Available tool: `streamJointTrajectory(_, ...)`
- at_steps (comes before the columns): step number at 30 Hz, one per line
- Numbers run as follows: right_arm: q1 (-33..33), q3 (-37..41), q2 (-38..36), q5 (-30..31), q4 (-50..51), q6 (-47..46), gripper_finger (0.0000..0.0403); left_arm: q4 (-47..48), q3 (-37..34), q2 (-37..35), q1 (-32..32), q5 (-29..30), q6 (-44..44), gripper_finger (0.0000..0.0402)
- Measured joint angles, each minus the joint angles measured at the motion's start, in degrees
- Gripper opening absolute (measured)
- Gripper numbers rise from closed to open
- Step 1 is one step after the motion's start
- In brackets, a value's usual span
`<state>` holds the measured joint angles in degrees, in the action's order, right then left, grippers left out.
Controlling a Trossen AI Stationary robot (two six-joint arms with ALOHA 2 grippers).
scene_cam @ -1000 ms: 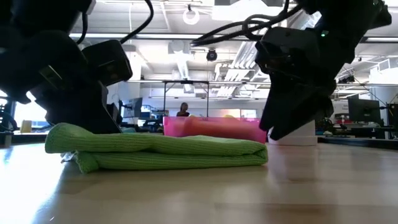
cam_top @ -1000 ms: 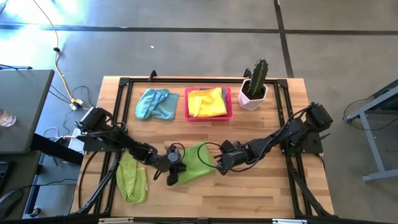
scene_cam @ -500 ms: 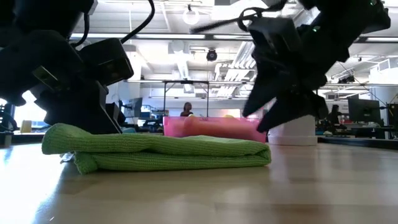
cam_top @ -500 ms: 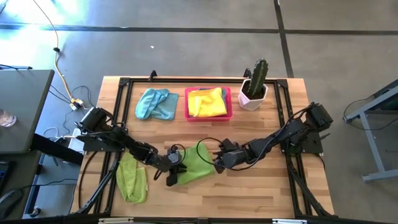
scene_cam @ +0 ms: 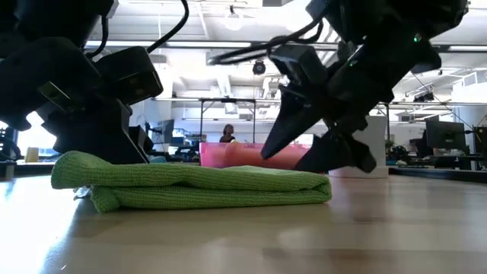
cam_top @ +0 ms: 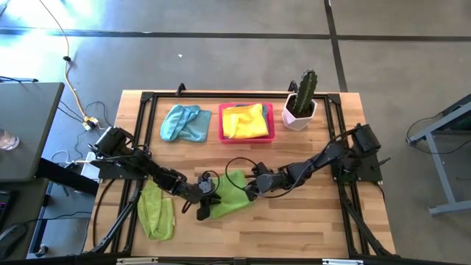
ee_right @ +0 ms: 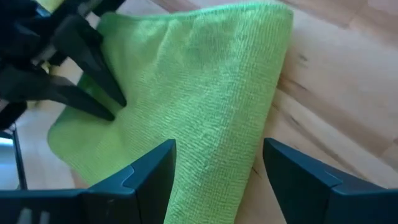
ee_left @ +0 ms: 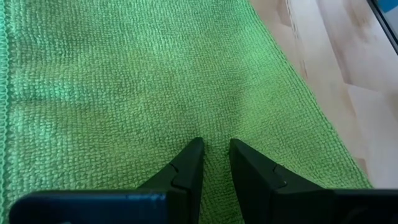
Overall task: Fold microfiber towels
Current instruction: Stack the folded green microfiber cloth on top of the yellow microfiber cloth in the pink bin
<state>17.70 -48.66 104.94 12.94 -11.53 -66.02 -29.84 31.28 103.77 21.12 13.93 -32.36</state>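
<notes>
While the left gripper (cam_top: 207, 197) pins the folded lime-green microfiber towel (cam_top: 229, 193) with fingers almost closed, probably to stop it sliding, the right gripper (ee_right: 219, 163) moves partly open over the towel's opposite edge.

This looks like an open-plan robotics lab or workshop: a wooden bench (cam_top: 294, 228) framed in black rails stands on a bare concrete floor (cam_top: 221, 59), with rows of monitors (scene_cam: 445, 137), ceiling lights (scene_cam: 233, 20) and exposed ducting behind.
</notes>
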Motion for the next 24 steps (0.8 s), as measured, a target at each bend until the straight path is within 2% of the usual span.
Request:
streamJointTrajectory(5,-0.46,-0.04,2.54,-2.29,-2.29,0.2,0.0234,-0.36,-0.08,0.04,0.0,0.08,0.02,0.0074)
streamJointTrajectory(9,-0.18,-0.04,4.83,-2.63,-8.04,1.62,0.0233,-0.38,-0.08,0.07,0.0,0.15,0.02,0.0074)
streamJointTrajectory(13,0.21,-0.04,6.27,-2.74,-12.11,3.26,0.0215,-0.38,-0.08,0.07,-0.04,0.17,0.02,0.0074)
streamJointTrajectory(19,0.42,-0.17,6.39,-4.07,-11.85,4.11,0.014,-0.38,-0.08,0.07,-0.11,0.13,0.02,0.0074)
streamJointTrajectory(24,0.43,-0.17,6.4,-4.1,-11.75,3.82,0.0037,-0.67,-0.12,-0.44,-0.08,0.02,-0.2,0.0074)
